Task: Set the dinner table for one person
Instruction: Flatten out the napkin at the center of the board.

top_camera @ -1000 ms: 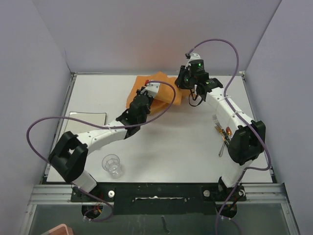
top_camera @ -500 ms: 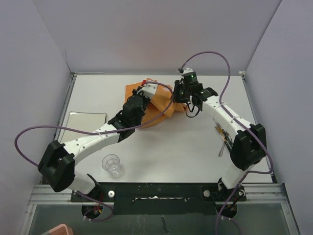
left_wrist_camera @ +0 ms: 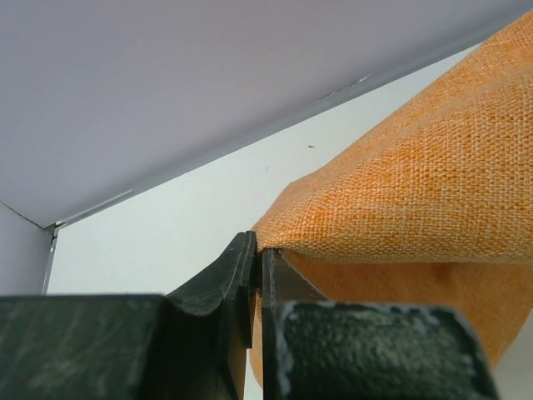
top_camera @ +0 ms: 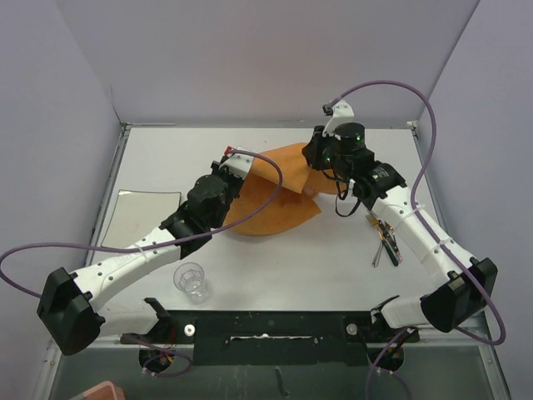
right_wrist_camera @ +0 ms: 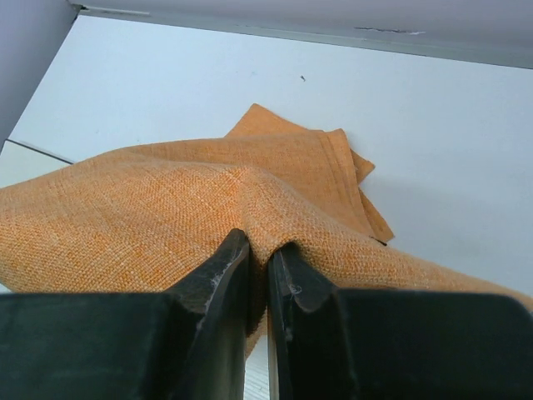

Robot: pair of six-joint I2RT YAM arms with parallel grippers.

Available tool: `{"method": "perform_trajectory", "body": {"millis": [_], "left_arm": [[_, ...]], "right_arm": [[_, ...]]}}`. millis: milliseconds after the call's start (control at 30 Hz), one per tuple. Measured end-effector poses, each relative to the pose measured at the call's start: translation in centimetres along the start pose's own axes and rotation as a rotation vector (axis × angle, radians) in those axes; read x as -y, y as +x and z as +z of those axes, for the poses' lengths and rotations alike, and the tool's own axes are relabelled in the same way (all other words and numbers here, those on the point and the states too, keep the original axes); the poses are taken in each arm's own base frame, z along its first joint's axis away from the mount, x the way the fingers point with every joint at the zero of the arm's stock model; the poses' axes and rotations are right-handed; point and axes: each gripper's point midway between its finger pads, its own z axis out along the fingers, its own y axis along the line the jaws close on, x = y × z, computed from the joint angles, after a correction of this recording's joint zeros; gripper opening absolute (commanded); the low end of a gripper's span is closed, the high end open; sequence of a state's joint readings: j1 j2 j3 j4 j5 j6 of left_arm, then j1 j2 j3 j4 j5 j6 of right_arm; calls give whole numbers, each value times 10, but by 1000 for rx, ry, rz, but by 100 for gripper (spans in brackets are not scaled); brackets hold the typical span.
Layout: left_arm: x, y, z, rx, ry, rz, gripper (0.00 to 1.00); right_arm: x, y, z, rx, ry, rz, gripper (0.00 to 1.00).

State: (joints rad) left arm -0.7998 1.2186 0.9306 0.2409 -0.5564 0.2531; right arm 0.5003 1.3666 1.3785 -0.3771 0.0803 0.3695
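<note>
Both the left gripper (left_wrist_camera: 256,245) and right gripper (right_wrist_camera: 259,250) pinch the orange placemat (top_camera: 279,207), jaws pressed tight on cloth, holding it lifted over the far middle of the dinner table (top_camera: 321,262). Judged unfinished: placemat not flat; plate (top_camera: 136,208), glass (top_camera: 191,281), cutlery (top_camera: 386,240) wait at the sides.

Middle: orange cloth (top_camera: 279,204) hangs lifted between both arms, blocking the way across.
Left edge: flat square plate (top_camera: 141,208), lying low.
Near left: clear cup (top_camera: 191,281), upright, close to the left arm (top_camera: 150,246).
Right: cutlery (top_camera: 385,242) just beside the right arm (top_camera: 425,237).
Far-left bench (top_camera: 166,154): open.
</note>
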Motion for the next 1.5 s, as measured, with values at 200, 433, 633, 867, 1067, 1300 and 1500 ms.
{"method": "perform_trajectory", "body": {"millis": [200,433,633,867,1067,1300,1500], "left_arm": [[2,7,-7,-29,31,9,0],[-1,-11,-27,7,94,-1,0],[-3,-45,-47,102,168,-35,0],[-3,-69,-54,158,206,-27,0],[-4,-73,-60,155,224,-7,0],[-4,-88,-81,191,303,0,0],[2,-102,-115,255,446,3,0]], "right_arm": [[-2,1,1,-2,-8,-29,0],[-13,-14,-7,57,-63,-125,0],[-26,-55,-38,217,-115,-224,0],[-38,-86,-76,374,-185,-354,0],[-49,-78,-98,423,-267,-466,0],[-62,-77,-129,471,-364,-546,0],[-76,-72,-161,502,-464,-605,0]]}}
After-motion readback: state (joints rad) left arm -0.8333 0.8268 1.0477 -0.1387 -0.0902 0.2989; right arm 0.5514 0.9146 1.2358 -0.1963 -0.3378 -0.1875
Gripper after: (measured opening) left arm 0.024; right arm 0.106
